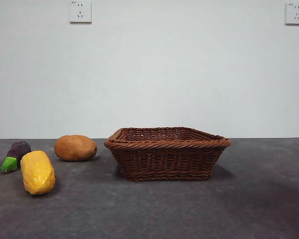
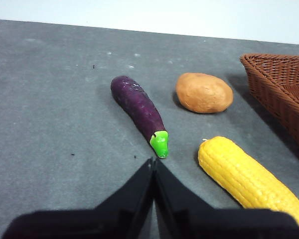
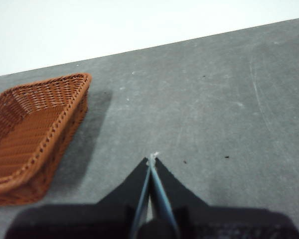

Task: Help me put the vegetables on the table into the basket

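We note the basket [image 1: 167,153] standing on the dark grey table [image 1: 259,199], a little right of centre in the front view, nothing visible inside it from any view. All three vegetables lie on the table off to its left side. The potato [image 1: 75,148] sits nearest the basket, apart from its wall. The corn [image 1: 37,172] lies closer to the front camera, and the eggplant [image 1: 15,156] lies just beside it, green cap pointing forward.

From the left wrist we see the left gripper [image 2: 153,167] with its jaws pressed together, holding nothing, tips near the eggplant's green cap [image 2: 160,144] but not touching it. Corn [image 2: 251,181], potato [image 2: 204,92] and the basket's corner [image 2: 279,84] all show here.

The right gripper [image 3: 152,162] is likewise closed tight and empty, above bare table, the basket [image 3: 35,129] off to one side.

Two wall sockets [image 1: 80,11] sit high on the white wall.
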